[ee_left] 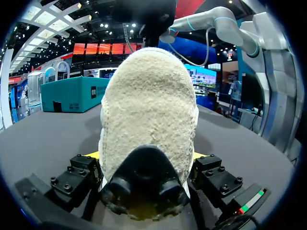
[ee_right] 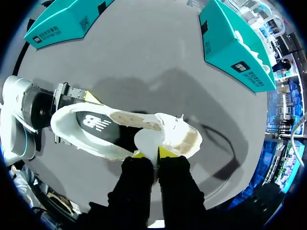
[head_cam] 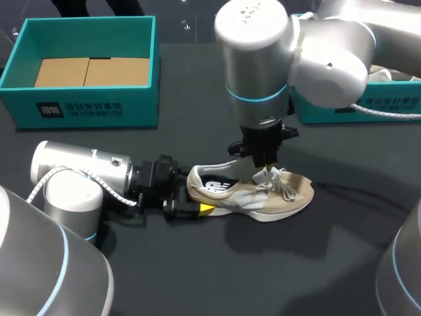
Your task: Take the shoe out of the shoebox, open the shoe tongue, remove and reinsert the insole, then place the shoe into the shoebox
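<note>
A beige and white sneaker (head_cam: pixel 263 197) lies on the dark table near the middle, toe pointing right. Its fuzzy heel (ee_left: pixel 148 110) sits between the wide-spread fingers of my left gripper (head_cam: pixel 197 195), which comes in low from the left and stands open around it. My right gripper (head_cam: pixel 266 163) hangs straight down over the laces. In the right wrist view its yellow tips (ee_right: pixel 165 152) are pinched together on the white shoe tongue (ee_right: pixel 146 141). The dark insole (ee_right: pixel 96 125) shows inside the shoe.
An open teal shoebox (head_cam: pixel 79 105) with a cardboard liner stands at the back left. A second teal box (head_cam: pixel 368 105) stands at the back right, partly hidden behind my right arm. The thin shadow of my right arm's hose lies on the table to the right of the shoe.
</note>
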Robot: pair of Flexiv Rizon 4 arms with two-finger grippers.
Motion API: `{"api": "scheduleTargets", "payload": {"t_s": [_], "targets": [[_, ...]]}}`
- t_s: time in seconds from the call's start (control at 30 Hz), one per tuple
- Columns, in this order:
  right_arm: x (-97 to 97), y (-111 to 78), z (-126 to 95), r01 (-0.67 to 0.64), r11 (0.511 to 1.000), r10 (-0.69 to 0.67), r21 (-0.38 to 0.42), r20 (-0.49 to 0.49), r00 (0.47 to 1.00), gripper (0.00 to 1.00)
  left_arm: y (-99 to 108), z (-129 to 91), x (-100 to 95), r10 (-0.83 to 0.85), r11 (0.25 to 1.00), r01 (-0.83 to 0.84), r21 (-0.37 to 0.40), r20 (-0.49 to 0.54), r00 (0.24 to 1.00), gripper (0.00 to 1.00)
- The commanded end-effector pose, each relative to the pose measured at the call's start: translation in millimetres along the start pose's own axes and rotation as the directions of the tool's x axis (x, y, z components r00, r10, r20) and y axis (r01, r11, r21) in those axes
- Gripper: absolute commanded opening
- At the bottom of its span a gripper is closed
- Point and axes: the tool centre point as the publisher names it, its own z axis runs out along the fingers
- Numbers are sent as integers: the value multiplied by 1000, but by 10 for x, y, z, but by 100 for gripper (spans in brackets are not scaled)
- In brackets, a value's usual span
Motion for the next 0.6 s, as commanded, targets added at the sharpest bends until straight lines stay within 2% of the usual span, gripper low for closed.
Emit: {"api": "scheduleTargets", "payload": {"t_s": [0.03, 0.13, 0.27, 0.37, 0.6], "targets": [[-120, -49, 9, -1, 1000, -2, -22, -142, 990, 0, 42, 24, 13, 0, 1000, 0, 0, 3, 1000, 0], [-155, -51, 21, 12, 1000, -14, -18, -140, 990, 0, 42, 24, 13, 0, 1000, 0, 0, 3, 1000, 0], [-350, -57, 44, 40, 999, -44, -25, -177, 983, 0, 42, 24, 13, 0, 1000, 0, 0, 3, 1000, 0], [-476, -56, 117, 51, 999, -50, -1, -187, 981, 0, 42, 24, 13, 0, 1000, 0, 0, 3, 1000, 0], [-658, -64, 343, 32, 999, -26, 42, -140, 990, 0, 42, 24, 13, 0, 1000, 0, 0, 3, 1000, 0]]}}
